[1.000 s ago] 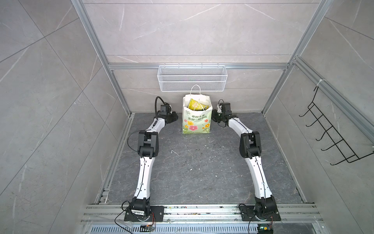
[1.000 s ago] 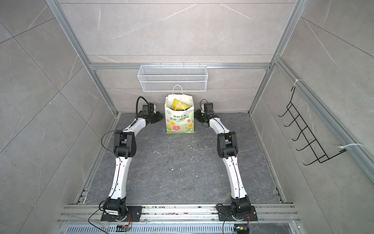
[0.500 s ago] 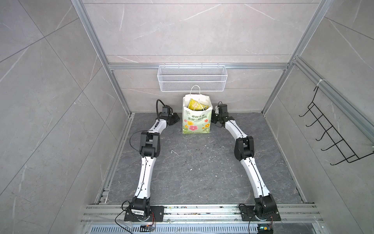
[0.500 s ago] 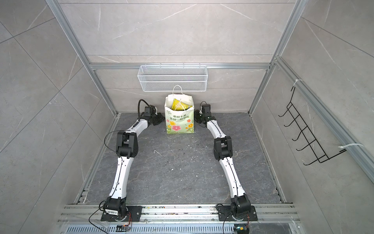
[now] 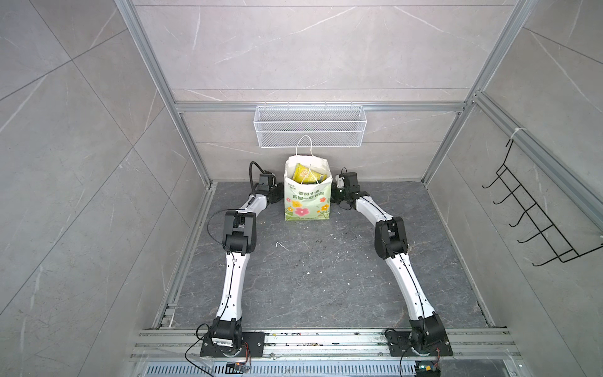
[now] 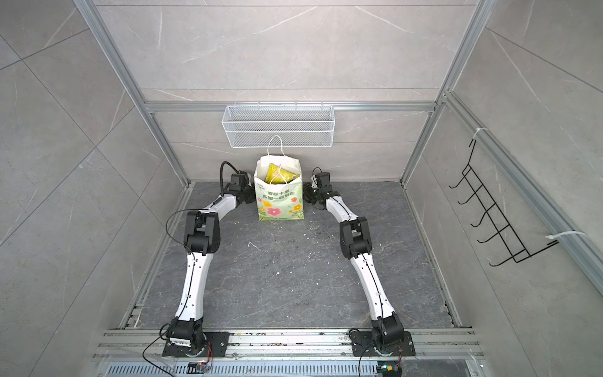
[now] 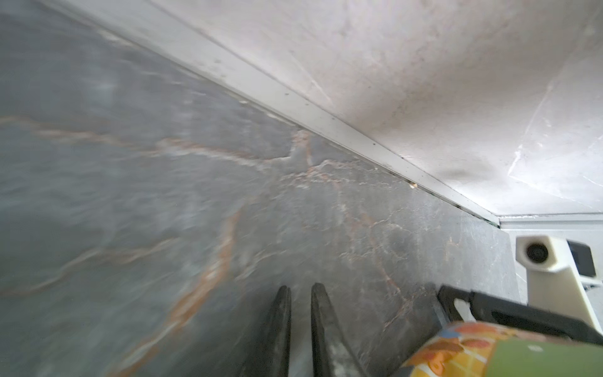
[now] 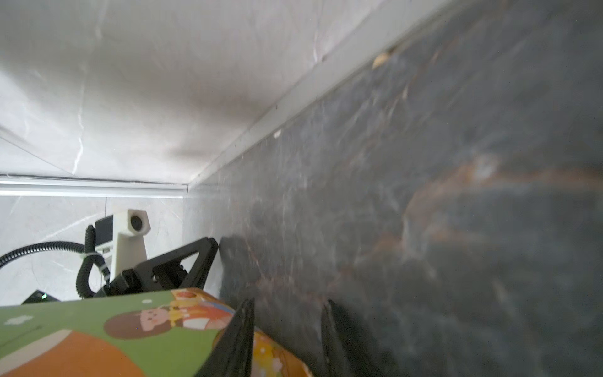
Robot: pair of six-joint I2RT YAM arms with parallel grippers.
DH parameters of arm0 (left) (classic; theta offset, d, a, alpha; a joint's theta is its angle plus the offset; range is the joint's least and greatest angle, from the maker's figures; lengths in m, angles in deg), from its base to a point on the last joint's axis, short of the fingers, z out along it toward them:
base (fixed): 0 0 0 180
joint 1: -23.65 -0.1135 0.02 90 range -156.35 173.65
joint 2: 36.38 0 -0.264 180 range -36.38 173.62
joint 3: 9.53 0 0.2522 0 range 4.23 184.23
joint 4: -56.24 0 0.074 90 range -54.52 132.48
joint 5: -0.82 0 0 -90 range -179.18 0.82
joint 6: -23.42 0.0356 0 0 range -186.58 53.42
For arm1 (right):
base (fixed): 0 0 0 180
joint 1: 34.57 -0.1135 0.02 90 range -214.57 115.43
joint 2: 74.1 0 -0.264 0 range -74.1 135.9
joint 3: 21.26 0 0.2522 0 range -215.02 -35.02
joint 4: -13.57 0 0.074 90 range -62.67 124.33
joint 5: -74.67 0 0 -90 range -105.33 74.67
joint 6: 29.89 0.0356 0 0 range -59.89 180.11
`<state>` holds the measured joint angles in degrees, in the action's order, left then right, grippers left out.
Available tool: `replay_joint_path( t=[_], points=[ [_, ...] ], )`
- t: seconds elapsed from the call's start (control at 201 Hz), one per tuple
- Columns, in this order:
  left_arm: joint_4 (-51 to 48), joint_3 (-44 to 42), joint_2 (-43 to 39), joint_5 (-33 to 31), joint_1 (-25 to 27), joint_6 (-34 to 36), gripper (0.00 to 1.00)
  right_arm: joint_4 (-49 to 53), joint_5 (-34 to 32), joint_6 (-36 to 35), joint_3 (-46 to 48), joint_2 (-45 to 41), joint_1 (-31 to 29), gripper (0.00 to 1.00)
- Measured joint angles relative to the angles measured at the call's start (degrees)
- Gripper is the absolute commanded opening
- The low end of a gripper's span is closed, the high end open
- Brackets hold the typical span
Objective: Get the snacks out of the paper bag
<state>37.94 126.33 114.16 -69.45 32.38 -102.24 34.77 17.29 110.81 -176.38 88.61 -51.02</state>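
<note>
The paper bag (image 5: 306, 204) (image 6: 280, 205) stands upright near the back wall, pale green with printed flowers, its cord handle up. Snacks show in its open top, a yellow packet (image 5: 303, 172) (image 6: 277, 174) uppermost; the others are hidden. My left gripper (image 5: 277, 193) (image 7: 300, 289) is low beside the bag's left side, open by a narrow gap, with only floor between the fingers. My right gripper (image 5: 336, 196) (image 8: 288, 303) is low at the bag's right side, open wider. One of its fingers (image 8: 244, 323) lies against the bag's corner (image 8: 98, 333).
A white wire mesh basket (image 5: 310, 127) hangs on the back wall just above the bag. A black hook rack (image 5: 538, 222) sticks out from the right wall. Pale crumbs are scattered over the dark stone floor (image 5: 310, 277). The back wall is close behind both grippers.
My right gripper has edged left, while the left one has hardly moved. The right arm's elbow has swung slightly inward. The bag has shifted left and slightly forward.
</note>
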Motion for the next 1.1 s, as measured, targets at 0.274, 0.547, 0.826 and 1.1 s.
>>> replay_joint_path(
  t=[0.274,0.547,0.826,1.1],
  points=[
    [4.37,-15.69,-8.92,-0.22,-0.83,2.38,0.16,-4.04,-0.24,-1.05,16.85,-9.64,-2.03,0.37],
    [7.67,-32.15,-19.06,-1.11,-0.61,4.24,0.13,-7.93,-0.52,-1.49,29.83,-17.27,-2.45,0.36],
    [12.02,-45.72,-27.21,-3.41,1.62,4.31,0.13,-17.75,-2.38,-1.38,50.77,-30.27,-2.38,0.36],
    [14.05,-48.17,-28.50,-5.31,5.46,4.42,0.13,-25.53,-5.73,-0.70,68.78,-39.01,-2.29,0.35]
  ],
)
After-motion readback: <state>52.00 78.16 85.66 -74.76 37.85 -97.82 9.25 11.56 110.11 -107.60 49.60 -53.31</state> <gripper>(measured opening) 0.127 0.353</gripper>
